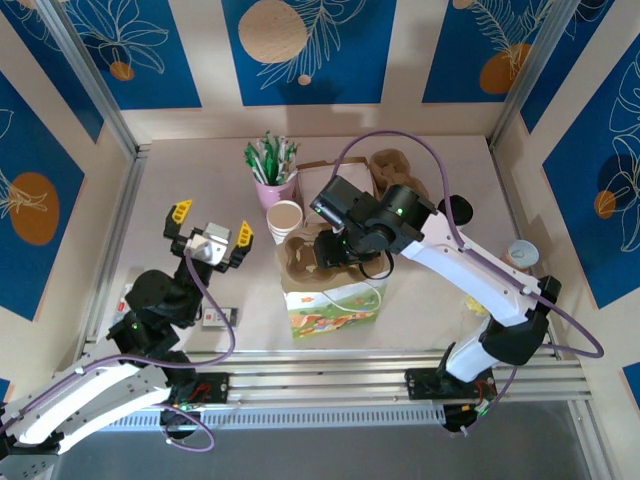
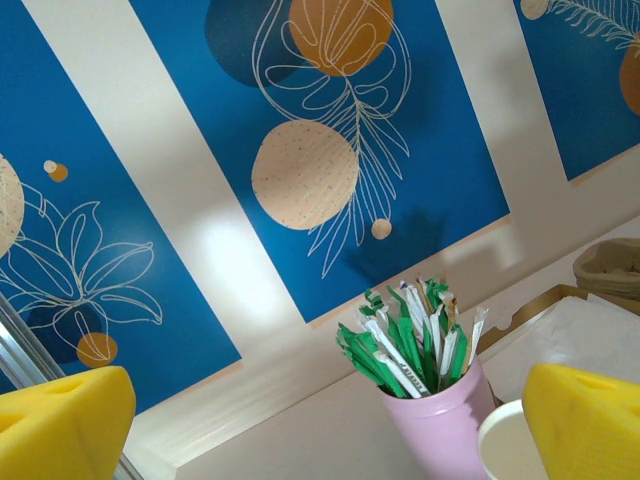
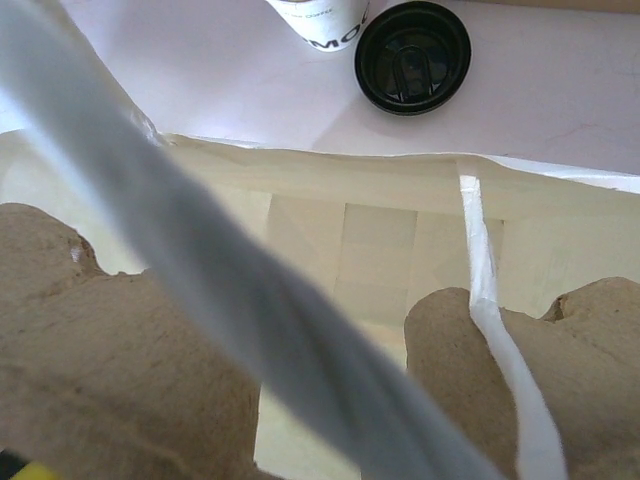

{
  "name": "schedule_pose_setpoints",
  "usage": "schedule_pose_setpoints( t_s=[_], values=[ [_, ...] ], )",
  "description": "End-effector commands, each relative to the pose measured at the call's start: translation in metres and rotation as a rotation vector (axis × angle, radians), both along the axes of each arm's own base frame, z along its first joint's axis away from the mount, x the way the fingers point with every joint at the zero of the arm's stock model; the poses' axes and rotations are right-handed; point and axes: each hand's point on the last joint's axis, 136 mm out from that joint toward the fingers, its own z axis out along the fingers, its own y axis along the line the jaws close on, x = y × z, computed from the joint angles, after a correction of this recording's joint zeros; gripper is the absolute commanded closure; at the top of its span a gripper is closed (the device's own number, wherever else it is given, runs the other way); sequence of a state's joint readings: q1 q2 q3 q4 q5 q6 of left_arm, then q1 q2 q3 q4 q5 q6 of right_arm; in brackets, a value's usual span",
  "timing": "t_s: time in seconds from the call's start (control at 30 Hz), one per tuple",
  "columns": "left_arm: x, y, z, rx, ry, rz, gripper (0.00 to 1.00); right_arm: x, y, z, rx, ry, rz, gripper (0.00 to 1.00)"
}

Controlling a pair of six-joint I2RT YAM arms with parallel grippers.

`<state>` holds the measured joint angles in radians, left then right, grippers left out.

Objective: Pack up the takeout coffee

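Right gripper (image 1: 332,252) pinches a brown moulded-pulp cup carrier (image 1: 298,262) atop a white printed paper bag (image 1: 335,305) near the front edge of the worktop (image 1: 180,170); left gripper (image 1: 213,221) hovers, spread wide.

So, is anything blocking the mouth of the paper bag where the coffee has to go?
Yes. The cardboard carrier sits in the mouth of the paper bag, gripped by the right hand, and covers most of the opening. In the right wrist view a white strap, likely a bag handle, also crosses the gap.
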<state>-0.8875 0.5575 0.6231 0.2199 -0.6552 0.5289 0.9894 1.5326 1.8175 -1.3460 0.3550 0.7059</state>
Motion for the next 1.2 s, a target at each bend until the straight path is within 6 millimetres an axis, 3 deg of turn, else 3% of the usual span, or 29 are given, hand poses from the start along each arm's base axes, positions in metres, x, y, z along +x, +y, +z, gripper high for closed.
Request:
schedule_pose_setpoints(
  t_s=[0.0,0.27,0.97,1.17],
  values=[
    [-0.001,0.002,0.006,-0.027,-0.011,-0.007,0.01,0.005,0.001,-0.009,-0.028,0.001,-0.008,0.53],
    [-0.001,0.001,0.006,-0.029,-0.012,-0.011,0.01,0.003,0.006,-0.026,-0.083,0.022,0.009,0.54],
    [-0.002,0.001,0.006,-0.028,-0.011,-0.017,0.01,-0.013,-0.010,-0.060,-0.239,0.056,0.032,0.53],
    [-0.002,0.001,0.006,-0.027,-0.011,-0.017,0.01,-0.014,-0.007,-0.061,-0.238,0.062,0.036,0.49]
  ],
)
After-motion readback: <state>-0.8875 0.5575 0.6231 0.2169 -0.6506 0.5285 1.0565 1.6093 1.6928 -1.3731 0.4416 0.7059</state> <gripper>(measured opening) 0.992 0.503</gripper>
